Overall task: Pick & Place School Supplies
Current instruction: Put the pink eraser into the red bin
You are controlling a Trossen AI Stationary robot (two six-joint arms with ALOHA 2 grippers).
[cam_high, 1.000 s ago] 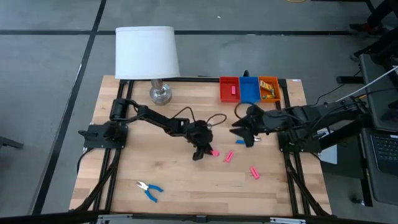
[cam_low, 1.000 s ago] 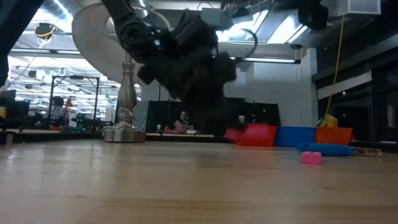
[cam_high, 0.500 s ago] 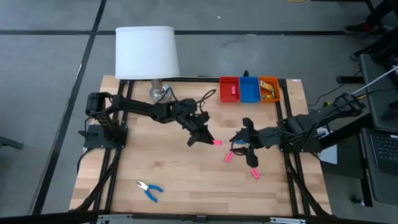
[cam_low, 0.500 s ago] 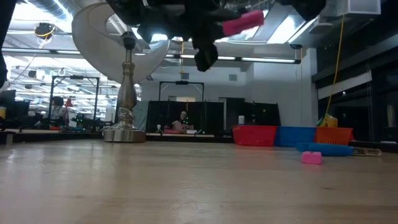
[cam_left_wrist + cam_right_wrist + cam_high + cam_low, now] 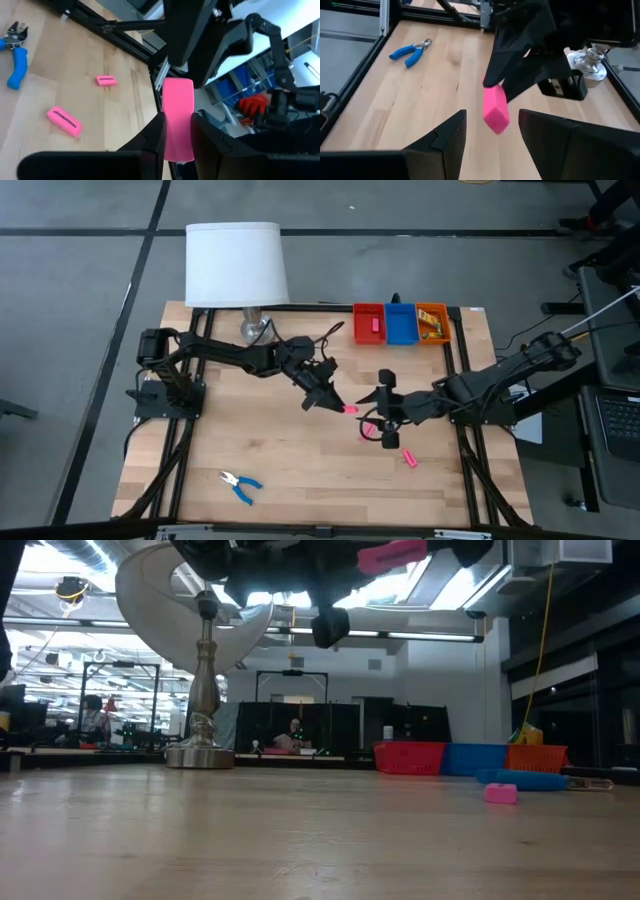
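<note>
**Hidden and cut off**

In the low view, both arms are cropped by the top edge. The left claw (image 5: 176,137) covers the pink eraser's (image 5: 177,117) lower end. The orange tray's (image 5: 433,323) contents are too small to tell.

Wooden table (image 5: 200,460), lamp (image 5: 256,330), trays (image 5: 401,323), pliers (image 5: 239,484), at least three erasers (image 5: 409,457)

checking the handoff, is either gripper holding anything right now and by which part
The left gripper holds a pink eraser by its lower end, the rest sticking out past the jaws. The right gripper is open and holds nothing.
</note>
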